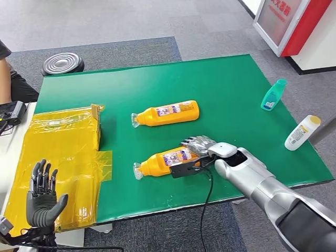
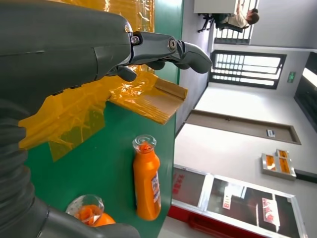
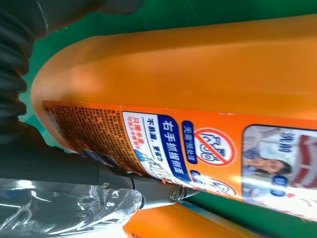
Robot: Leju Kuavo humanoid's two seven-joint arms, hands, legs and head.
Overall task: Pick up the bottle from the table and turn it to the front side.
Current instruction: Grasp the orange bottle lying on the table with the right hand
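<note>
R hand (image 1: 198, 148) gripping near bottle (image 1: 166, 161), L hand (image 1: 41, 197) open

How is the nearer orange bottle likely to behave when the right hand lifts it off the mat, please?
The nearer orange bottle lies on its side with a rounded body, so it may roll if nudged. Its glossy surface and label look slippery, so it could twist in the right hand. It looks like stiff plastic and should keep its shape.

The right hand (image 1: 197, 146) covers the base end of the near orange bottle (image 1: 166, 161). A seated person (image 1: 8, 79) is cut off at the far left edge.
</note>
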